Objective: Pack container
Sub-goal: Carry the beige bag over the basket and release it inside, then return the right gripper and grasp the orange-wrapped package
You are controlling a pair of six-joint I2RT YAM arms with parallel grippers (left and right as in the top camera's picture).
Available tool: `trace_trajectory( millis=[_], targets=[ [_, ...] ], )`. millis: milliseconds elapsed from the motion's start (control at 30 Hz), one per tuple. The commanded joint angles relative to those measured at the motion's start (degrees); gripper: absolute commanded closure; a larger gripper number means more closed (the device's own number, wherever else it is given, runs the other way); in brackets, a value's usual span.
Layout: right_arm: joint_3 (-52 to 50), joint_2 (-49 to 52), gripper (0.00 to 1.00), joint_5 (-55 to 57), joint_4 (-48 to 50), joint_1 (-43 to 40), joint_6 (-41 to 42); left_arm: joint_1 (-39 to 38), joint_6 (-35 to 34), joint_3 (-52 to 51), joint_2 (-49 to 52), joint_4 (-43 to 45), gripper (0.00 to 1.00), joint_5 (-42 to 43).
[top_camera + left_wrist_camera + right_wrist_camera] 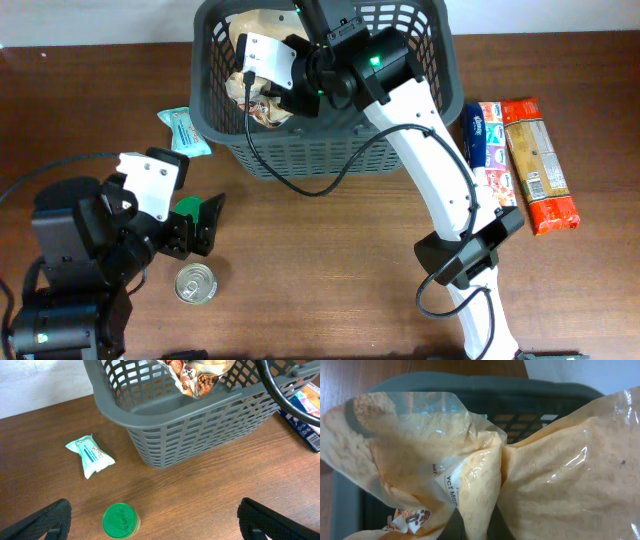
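The dark grey lattice basket (330, 160) stands at the back middle of the table; it also shows in the left wrist view (200, 425) and the right wrist view (470, 385). My right gripper (285, 100) reaches into it and is shut on a tan, see-through snack bag (485, 485), pinching a fold between its fingers (485, 522). The bag (255, 25) hangs inside the basket. My left gripper (195, 225) is open and empty, high over the table in front of the basket's left corner. A green-lidded jar (120, 520) stands on the table well below its fingers (157, 527), nearer the left one.
A teal tissue pack (183, 128) lies left of the basket. A tin can (195, 285) stands near the left arm. Right of the basket lie a blue, pink and white box (497, 180) and an orange-red package (540, 165).
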Motion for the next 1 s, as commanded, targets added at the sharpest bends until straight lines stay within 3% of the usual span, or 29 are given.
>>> trace_trajectory(
  millis=[0, 67, 100, 167, 367, 567, 800, 967],
  targets=[
    [0.87, -1.33, 0.96, -3.98, 1.57, 0.15, -1.53, 0.35, 0.68, -0.11, -0.22, -0.02, 0.01, 0.81],
    [0.87, -1.33, 0.96, -5.03, 1.57, 0.15, -1.46, 0.35, 0.68, -0.11, -0.22, -0.04, 0.01, 0.81],
    [0.87, -1.33, 0.81, -5.09, 1.6, 0.15, -0.94, 0.35, 0.66, -0.11, -0.22, -0.04, 0.01, 0.81],
    [1.46, -1.88, 0.01, -4.79, 2.38, 0.15, 3.65, 0.35, 0.68, -0.11, -0.22, -0.02, 0.01, 0.81],
    [6.38, -6.69, 0.01, 7.61, 1.7, -2.03, 14.84, 0.35, 0.68, -0.11, -0.22, -0.04, 0.01, 0.81],
    [9.64, -15.47, 0.01, 16.61, -5.31, -9.92, 23.65, 0.35, 0.66, -0.11, -0.22, -0.04, 0.01, 0.81],
    [9.6, -20.44, 0.01, 26.53, -17.05, -27.71, 37.81, 0.35, 0.68, -0.11, -0.22, -0.04, 0.01, 0.81],
    [6.6, -18.21, 0.01, 26.64, -22.47, -41.9, 42.71, 0.35, 0.68, -0.11, -0.22, -0.04, 0.01, 0.81]
  ],
)
